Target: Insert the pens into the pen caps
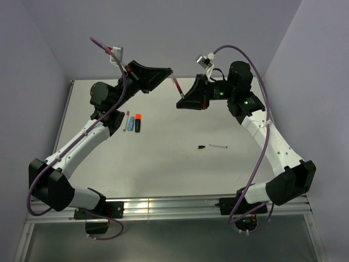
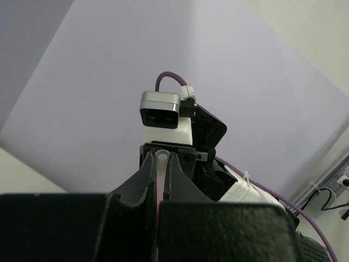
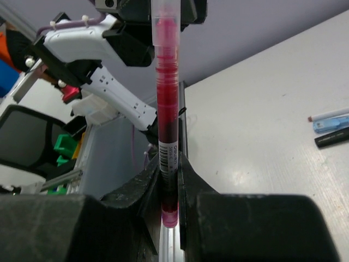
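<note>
From above, the red pen [image 1: 175, 85] hung upper-centre over the desk [image 1: 180, 174], other pens [image 1: 132, 121] lying left. In the left wrist view, the left fingers [image 2: 161, 164] pinched a pale pen cap [image 2: 161, 156] at centre. In the right wrist view, the right fingers [image 3: 169, 169] clamped the red pen [image 3: 166, 98] upright.

Between the left arm [image 1: 82, 143] and the right arm [image 1: 275, 144] the desk [image 1: 163, 174] lies open from the near edge inward, broken only by a small black cap [image 1: 202, 147] and a slim pen [image 1: 218, 146] right of centre. Three pens [image 1: 132, 121] lie side by side toward the left edge, just beside the left arm, which blocks them from that side. Over the far edge both pairs of jaws hang raised and facing, the red pen [image 1: 176, 87] standing in the narrow gap between them; walls [image 1: 43, 54] close the left, far and right edges.
</note>
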`<state>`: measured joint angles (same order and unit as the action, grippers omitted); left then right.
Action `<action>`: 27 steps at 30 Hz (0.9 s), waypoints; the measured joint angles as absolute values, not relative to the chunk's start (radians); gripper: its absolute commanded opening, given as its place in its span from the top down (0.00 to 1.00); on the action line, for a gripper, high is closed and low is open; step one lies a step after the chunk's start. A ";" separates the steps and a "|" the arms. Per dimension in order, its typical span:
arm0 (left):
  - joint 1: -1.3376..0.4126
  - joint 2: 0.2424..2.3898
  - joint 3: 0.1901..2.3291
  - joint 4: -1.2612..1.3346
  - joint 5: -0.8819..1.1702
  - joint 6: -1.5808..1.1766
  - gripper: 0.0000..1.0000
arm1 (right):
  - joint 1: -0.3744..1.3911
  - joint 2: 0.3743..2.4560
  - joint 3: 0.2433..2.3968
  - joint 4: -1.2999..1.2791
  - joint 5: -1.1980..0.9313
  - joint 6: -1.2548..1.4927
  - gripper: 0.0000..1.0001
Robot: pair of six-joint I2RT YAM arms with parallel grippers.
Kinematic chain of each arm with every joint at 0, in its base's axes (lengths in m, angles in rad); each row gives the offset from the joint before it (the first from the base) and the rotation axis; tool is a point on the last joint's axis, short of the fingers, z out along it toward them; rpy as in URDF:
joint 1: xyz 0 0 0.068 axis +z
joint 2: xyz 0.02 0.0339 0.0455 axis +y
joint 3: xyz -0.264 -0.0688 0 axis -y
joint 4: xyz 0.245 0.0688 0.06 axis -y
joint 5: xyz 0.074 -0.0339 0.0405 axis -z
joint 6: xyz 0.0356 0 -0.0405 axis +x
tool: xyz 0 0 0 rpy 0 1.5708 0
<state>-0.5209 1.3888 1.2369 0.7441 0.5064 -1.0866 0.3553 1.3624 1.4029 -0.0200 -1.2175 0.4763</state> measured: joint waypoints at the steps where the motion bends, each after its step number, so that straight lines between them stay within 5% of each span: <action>1: -0.521 1.388 1.226 0.766 0.520 -1.086 1.00 | 0.355 1.364 1.403 -0.027 -1.230 0.472 1.00; 14: -0.521 1.461 1.172 1.108 0.691 -1.266 1.00 | 0.356 1.364 1.402 -0.054 -1.446 0.457 1.00; 27: -0.531 1.437 1.367 0.473 0.313 -1.045 1.00 | 0.400 1.468 1.576 -0.248 -0.974 0.411 1.00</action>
<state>-0.5312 1.4368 1.3674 0.4728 0.3130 -1.0451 0.4000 1.4685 1.5761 -0.2478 -0.9741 0.4107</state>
